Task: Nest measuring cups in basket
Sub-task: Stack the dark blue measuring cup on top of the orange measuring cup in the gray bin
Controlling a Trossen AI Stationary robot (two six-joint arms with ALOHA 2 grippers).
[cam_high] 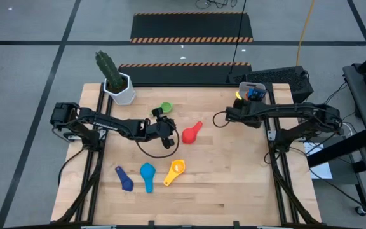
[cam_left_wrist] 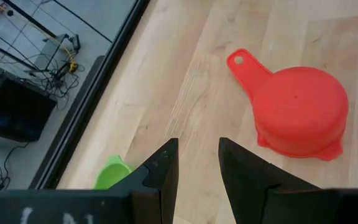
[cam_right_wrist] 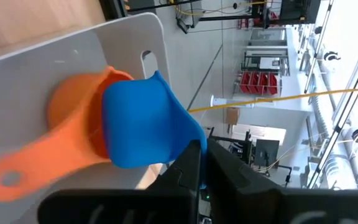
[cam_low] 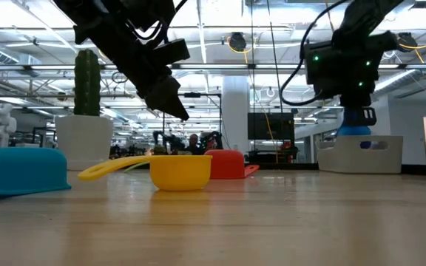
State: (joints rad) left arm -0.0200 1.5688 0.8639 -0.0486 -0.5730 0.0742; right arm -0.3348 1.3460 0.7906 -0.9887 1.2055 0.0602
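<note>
Cups: seven. Basket [cam_high: 251, 93], far right, holds the orange cup [cam_right_wrist: 73, 134]. Right gripper [cam_right_wrist: 201, 163] pinches the blue cup [cam_right_wrist: 145, 121] above it. Left gripper [cam_left_wrist: 197, 168], narrowly parted, empty, hovers between the green cup [cam_high: 164, 107] and the red cup [cam_high: 192, 132]. Three cups lie near-centre.

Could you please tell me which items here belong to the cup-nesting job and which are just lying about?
Job: basket; cups: green, red, yellow, light blue, dark blue, orange, blue.
Lying about: cactus pot.
</note>
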